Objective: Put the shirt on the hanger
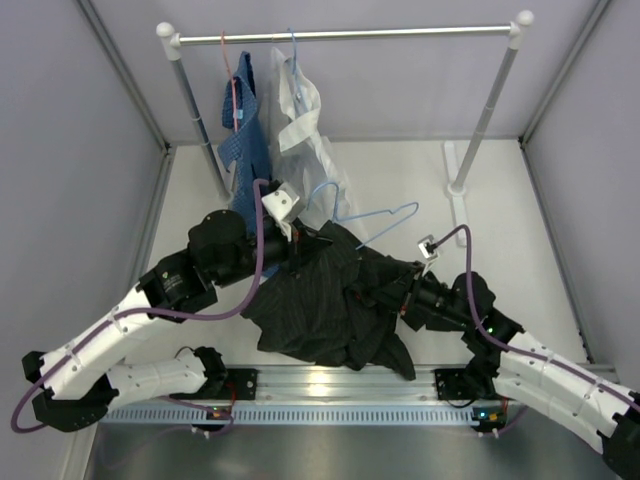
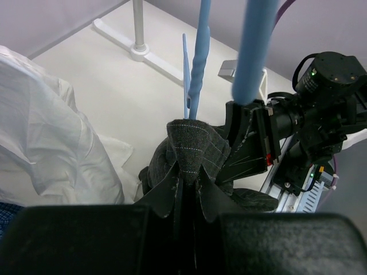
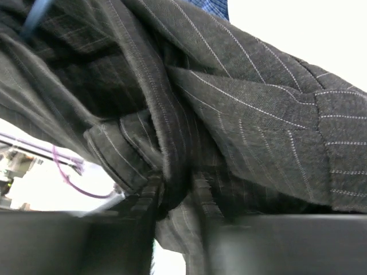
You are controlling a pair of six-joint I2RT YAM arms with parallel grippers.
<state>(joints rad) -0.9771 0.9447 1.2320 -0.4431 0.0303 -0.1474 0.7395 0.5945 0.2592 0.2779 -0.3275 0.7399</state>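
ok, left gripper [image 2: 186, 192] was clamped tight on a fold of the black pinstriped button-up shirt [image 1: 320, 300] heaped between both arms. thin light-blue wire hanger [image 2: 198, 63] sat just beyond its tips, long axis running rightward. right gripper [image 3: 179, 220] was nearly closed around cloth, hold unclear.

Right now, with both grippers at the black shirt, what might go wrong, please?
The light-blue wire hanger mostly sticks out of the black pinstriped shirt; tugging may pull it free.
The right gripper meets a thick bunch, perhaps several layers.
The left gripper pinches a small fold that may slip.
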